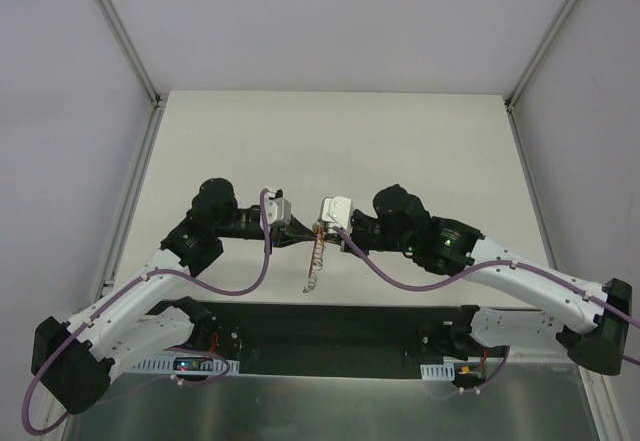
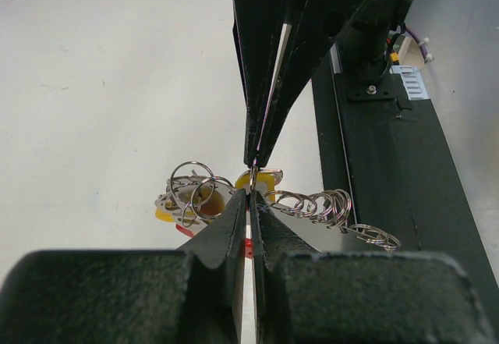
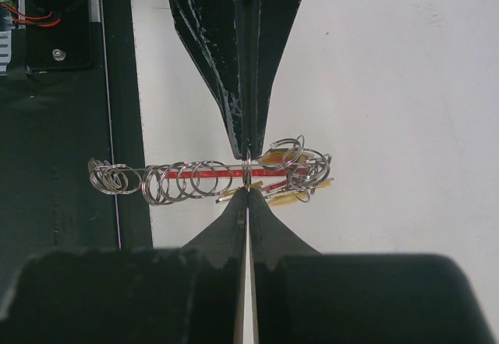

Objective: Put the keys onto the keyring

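Note:
Both grippers meet tip to tip above the table's near edge. The keyring (image 3: 183, 180) is a chain of silver rings with a red band (image 3: 209, 173), hanging down from between the tips. It hangs as a short chain in the top view (image 1: 315, 259). My right gripper (image 3: 247, 191) is shut on one thin ring. My left gripper (image 2: 250, 194) is shut on the same bunch from the other side. Yellow-headed keys (image 3: 282, 196) cluster among the rings at one end, and one yellow head (image 2: 266, 179) sits right at the tips. In the top view the left gripper (image 1: 305, 233) and right gripper (image 1: 326, 233) almost touch.
The black base rail (image 1: 330, 326) runs along the near edge, right under the hanging chain. The white table (image 1: 330, 141) stretches beyond, with grey walls and metal frame posts (image 1: 125, 31) at the sides. The rail also shows in the left wrist view (image 2: 390, 172).

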Robot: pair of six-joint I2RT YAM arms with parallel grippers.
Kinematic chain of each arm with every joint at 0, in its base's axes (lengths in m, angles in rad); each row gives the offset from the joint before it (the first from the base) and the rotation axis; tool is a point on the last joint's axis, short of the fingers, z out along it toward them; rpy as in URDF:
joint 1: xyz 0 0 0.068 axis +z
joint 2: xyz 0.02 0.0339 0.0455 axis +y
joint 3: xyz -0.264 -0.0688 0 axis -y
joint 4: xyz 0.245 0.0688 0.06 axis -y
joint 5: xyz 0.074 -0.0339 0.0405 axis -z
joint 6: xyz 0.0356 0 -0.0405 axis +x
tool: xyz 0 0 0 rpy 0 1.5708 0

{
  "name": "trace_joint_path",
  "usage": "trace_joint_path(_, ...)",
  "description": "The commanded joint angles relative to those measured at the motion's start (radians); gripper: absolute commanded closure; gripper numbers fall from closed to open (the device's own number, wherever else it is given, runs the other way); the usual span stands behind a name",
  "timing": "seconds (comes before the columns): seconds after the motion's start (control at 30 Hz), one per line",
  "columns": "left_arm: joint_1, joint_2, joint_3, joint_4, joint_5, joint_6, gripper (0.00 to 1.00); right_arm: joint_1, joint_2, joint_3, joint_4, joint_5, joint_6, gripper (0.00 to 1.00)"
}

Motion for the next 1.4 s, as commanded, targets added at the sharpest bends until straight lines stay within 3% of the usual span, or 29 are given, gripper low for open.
trace_joint_path(0.0, -0.018, 0.005, 0.040, 0.007, -0.006, 0.006, 1.00, 0.009, 0.000, 0.064, 0.107, -0.036, 0.013, 0.99)
trace_joint_path(0.57, -0.067, 0.039, 0.091, -0.127, -0.152, 0.053, 1.00, 0.009, 0.026, 0.087, 0.067, -0.007, 0.011, 0.98)
trace_joint_path(0.83, -0.068, 0.003, 0.086, -0.118, -0.170, 0.021, 1.00, -0.009, -0.038, 0.053, 0.018, 0.027, 0.008, 0.64)
trace_joint_path(1.1, -0.068, -0.055, 0.024, 0.038, -0.204, -0.111, 1.00, -0.167, -0.149, -0.076, 0.113, -0.252, 0.094, 0.61)
trace_joint_path(1.2, -0.067, -0.073, -0.039, 0.155, -0.210, -0.174, 1.00, -0.204, -0.157, -0.119, 0.184, -0.330, 0.114, 0.62)
trace_joint_path(1.37, -0.068, -0.073, -0.072, 0.212, -0.207, -0.207, 1.00, -0.225, -0.126, -0.130, 0.216, -0.387, 0.111, 0.68)
